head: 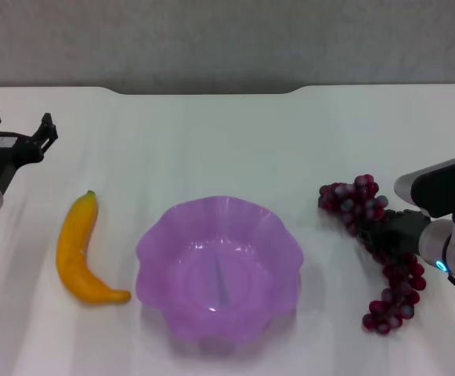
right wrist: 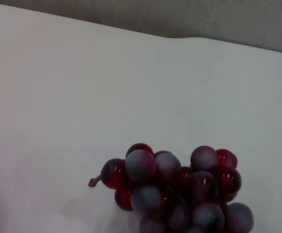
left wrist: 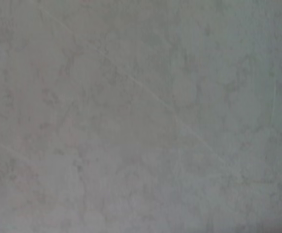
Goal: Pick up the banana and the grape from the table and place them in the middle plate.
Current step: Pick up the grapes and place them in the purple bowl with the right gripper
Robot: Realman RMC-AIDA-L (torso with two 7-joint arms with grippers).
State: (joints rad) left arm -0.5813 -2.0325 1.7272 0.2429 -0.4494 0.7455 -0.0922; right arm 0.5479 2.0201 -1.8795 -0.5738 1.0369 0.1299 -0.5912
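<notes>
grape (head: pixel 372 251) — under right tool (head: pixel 373 233)

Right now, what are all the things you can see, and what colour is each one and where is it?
banana: one, orange-yellow with a dark-green tip, lying on the table on the robot's left of the plate.
middle plate: one, see-through light purple with a wavy rim, in the middle of the table, with nothing in it.
grape: one long bunch, dark red-purple, on the table on the robot's right of the plate.
table: one, white, under everything.
left gripper: one, black, fingers open, at the far left, past the banana's tip.
right gripper: one, black, at the middle of the grape bunch.
</notes>
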